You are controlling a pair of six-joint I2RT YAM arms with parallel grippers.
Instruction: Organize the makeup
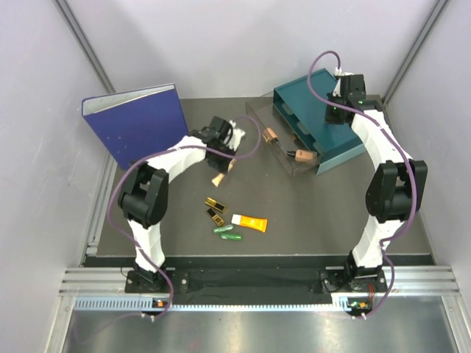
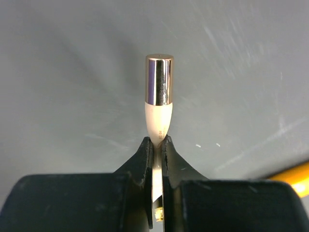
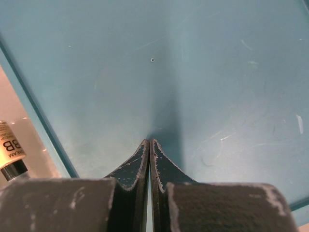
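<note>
My left gripper (image 2: 157, 140) is shut on the flat tail of a beige bottle (image 2: 158, 116), whose shiny copper cap (image 2: 159, 79) points away from me. In the top view this bottle (image 1: 218, 179) hangs under the left gripper (image 1: 224, 160), above the dark mat. Two gold-and-black cases (image 1: 214, 203) (image 1: 215, 216), a yellow-orange tube (image 1: 250, 221) and two green capsules (image 1: 223, 229) (image 1: 232, 237) lie in a cluster near the mat's middle. Another beige bottle (image 1: 302, 155) lies in the clear drawer. My right gripper (image 3: 149, 141) is shut and empty over the teal box (image 3: 203, 72).
The clear drawer (image 1: 257, 116) sticks out of the teal drawer box (image 1: 346, 151) at the back right, and a small item (image 1: 271, 134) lies in it. A blue binder (image 1: 136, 121) stands at the back left. A labelled bottle (image 3: 9, 150) shows at the right wrist view's left edge.
</note>
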